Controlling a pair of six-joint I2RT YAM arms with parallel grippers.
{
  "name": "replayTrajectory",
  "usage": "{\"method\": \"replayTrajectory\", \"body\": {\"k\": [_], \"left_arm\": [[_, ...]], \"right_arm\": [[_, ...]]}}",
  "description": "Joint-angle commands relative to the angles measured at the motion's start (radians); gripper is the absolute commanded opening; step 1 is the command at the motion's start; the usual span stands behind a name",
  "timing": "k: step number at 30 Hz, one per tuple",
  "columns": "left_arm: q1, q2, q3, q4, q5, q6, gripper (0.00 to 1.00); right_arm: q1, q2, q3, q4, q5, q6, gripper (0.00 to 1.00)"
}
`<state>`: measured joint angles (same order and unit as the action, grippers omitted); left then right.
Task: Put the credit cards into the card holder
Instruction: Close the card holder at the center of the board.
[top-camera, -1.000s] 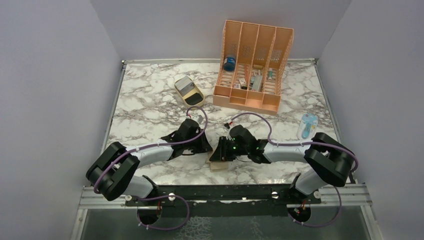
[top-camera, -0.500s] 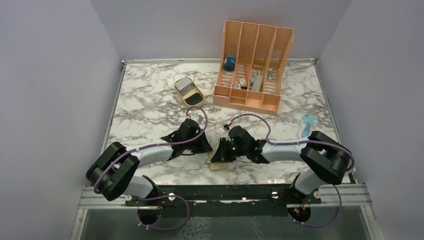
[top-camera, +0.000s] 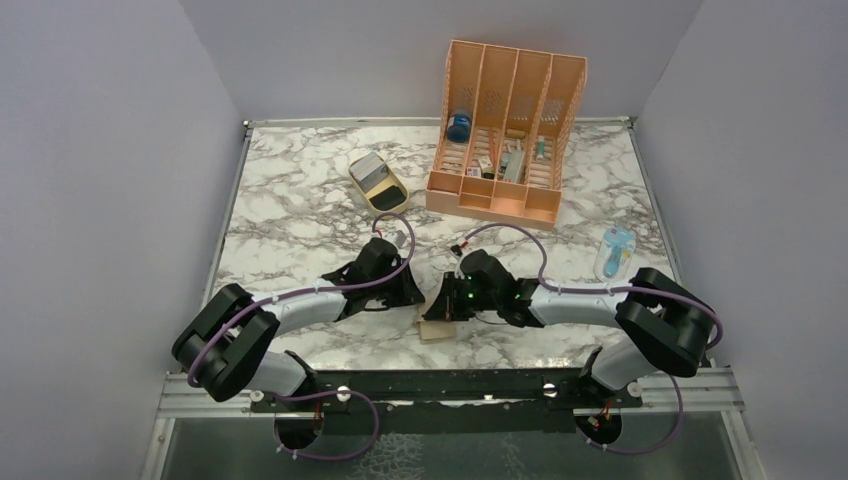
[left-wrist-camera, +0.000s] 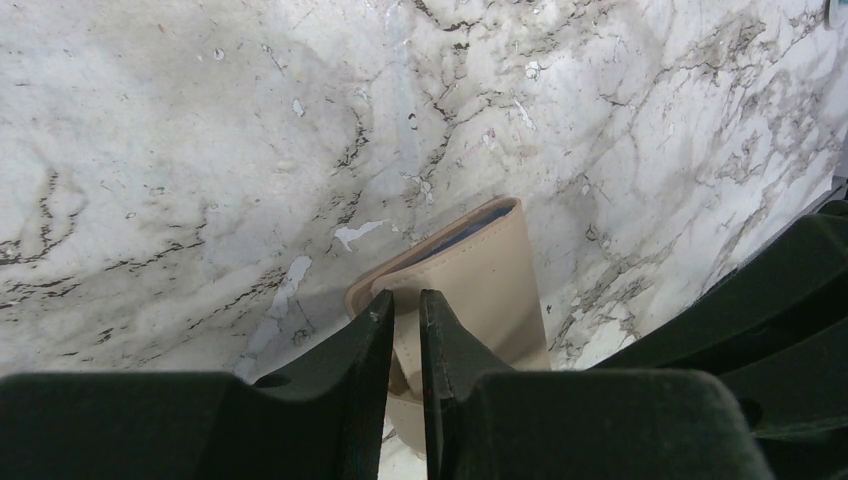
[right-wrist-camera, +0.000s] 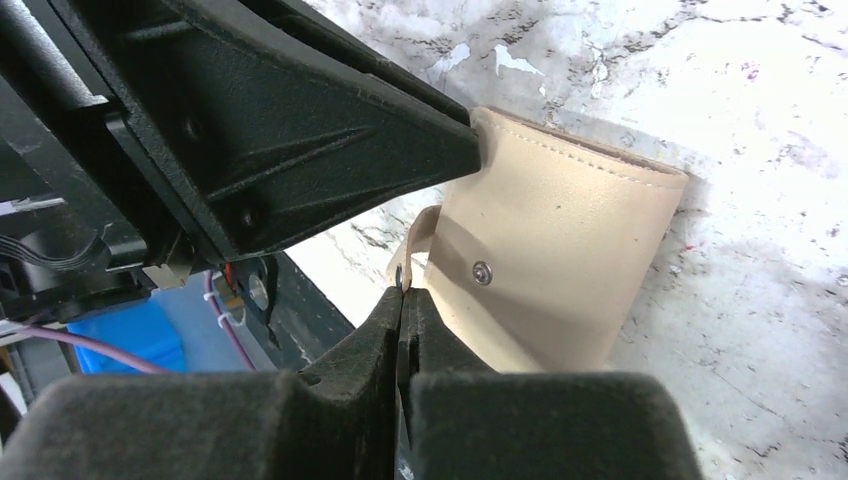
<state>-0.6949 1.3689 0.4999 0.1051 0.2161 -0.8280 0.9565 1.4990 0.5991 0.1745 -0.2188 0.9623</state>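
Card holder (left-wrist-camera: 490, 280) is sitting half-opened on the marble table (left-wrist-camera: 200, 150), near the front edge and right between the two arms. Left gripper (left-wrist-camera: 405, 300) is clamping one tan flap, with the thin edge wedged between its fingers. Right gripper (right-wrist-camera: 400, 290) is squeezing fully together at the little snap tab (right-wrist-camera: 415, 240). It's probably pinching the tab's tip, though the fingers are hiding the contact. Bluish lining is peeking out along the top edge.
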Motion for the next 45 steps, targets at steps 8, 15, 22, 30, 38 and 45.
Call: {"method": "replayTrajectory", "body": {"k": [8, 15, 22, 30, 38, 45], "left_arm": [[0.001, 0.005, -0.025, -0.010, -0.024, 0.012, 0.19], [0.001, 0.011, -0.023, -0.005, -0.024, 0.014, 0.19], [0.001, 0.015, -0.024, 0.002, -0.020, 0.011, 0.19], [0.001, 0.016, -0.024, 0.002, -0.020, 0.013, 0.19], [0.001, 0.019, -0.017, -0.003, -0.018, 0.019, 0.19], [0.001, 0.019, -0.016, -0.004, -0.016, 0.021, 0.19]], "right_arm": [[0.006, -0.034, 0.043, -0.158, 0.115, -0.039, 0.01], [0.007, -0.026, 0.049, -0.147, 0.116, -0.054, 0.01], [0.007, -0.016, 0.068, -0.142, 0.119, -0.068, 0.01], [0.006, 0.011, 0.077, -0.157, 0.121, -0.063, 0.01], [0.005, 0.031, 0.084, -0.188, 0.142, -0.066, 0.01], [0.005, 0.063, 0.089, -0.192, 0.147, -0.060, 0.01]]}}
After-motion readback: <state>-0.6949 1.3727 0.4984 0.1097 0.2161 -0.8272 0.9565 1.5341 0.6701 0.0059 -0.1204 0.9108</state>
